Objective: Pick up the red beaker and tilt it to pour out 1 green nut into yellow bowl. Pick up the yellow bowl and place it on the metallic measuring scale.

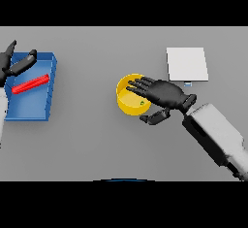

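Observation:
The yellow bowl (127, 99) stands near the table's middle with a small green nut (142, 103) inside it. My right hand (164, 94) hovers over the bowl's right side, fingers straight and spread above the rim, thumb below beside the bowl's lower right edge. The red beaker (31, 84) lies on its side in a blue tray (46, 96) at the far left. My left hand (14, 63) is open above the tray's upper left corner, holding nothing. The metallic scale (187, 63) is a pale square plate at the upper right.
The blue tray's walls rise around the beaker at the left edge. Bare grey table lies between the tray and the bowl, and in front of the bowl. My right forearm (218, 135) crosses the lower right.

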